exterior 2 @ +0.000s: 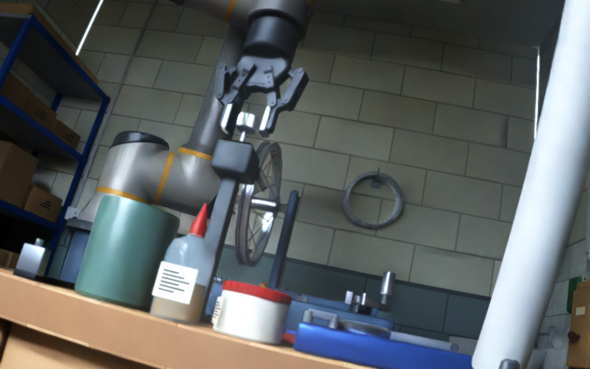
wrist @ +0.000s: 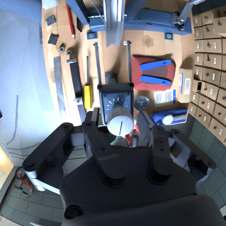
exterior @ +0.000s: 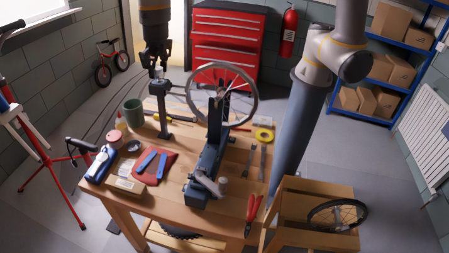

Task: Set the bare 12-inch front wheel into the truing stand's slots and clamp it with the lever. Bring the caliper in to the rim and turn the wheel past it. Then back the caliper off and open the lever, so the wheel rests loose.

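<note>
The bare spoked wheel (exterior: 221,94) stands upright in the blue truing stand (exterior: 210,151), its axle in the slots at the top of the uprights. Left of it the caliper post (exterior: 162,107) carries a dark head with a white knob (wrist: 120,124) on top, and my gripper (wrist: 121,120) hangs open straight over that knob, holding nothing. Two thin caliper arms (wrist: 112,63) reach from the head toward the rim. The stand's grey lever (exterior: 211,184) lies at the near end of the base, its round end pointing right.
The green mug (exterior: 134,112) and glue bottle (exterior: 121,124) stand just left of the caliper post. A screwdriver (wrist: 88,94), rulers, a red pouch (exterior: 154,163) with blue tyre levers, wrenches and yellow tape (exterior: 264,135) litter the bench. A second wheel (exterior: 337,215) lies in the crate on the right.
</note>
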Robot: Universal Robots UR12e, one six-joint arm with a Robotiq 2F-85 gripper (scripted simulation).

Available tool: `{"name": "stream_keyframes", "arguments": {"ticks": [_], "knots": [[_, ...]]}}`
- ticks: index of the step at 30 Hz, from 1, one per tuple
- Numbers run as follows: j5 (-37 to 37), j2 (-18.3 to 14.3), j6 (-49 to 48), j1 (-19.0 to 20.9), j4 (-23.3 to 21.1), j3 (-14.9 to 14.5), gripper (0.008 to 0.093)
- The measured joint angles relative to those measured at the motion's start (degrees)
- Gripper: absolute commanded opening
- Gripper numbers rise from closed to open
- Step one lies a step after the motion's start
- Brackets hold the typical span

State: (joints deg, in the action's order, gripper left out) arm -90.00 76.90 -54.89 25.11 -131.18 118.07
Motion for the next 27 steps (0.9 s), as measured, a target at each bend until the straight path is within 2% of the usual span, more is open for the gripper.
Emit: {"name": "stream_keyframes", "arguments": {"ticks": [13,27], "knots": [[0.00,0.34,0.00,0.00,0.58,-0.19,0.0580],[0.00,2.49,0.00,0.00,4.13,-1.65,0.0580]]}}
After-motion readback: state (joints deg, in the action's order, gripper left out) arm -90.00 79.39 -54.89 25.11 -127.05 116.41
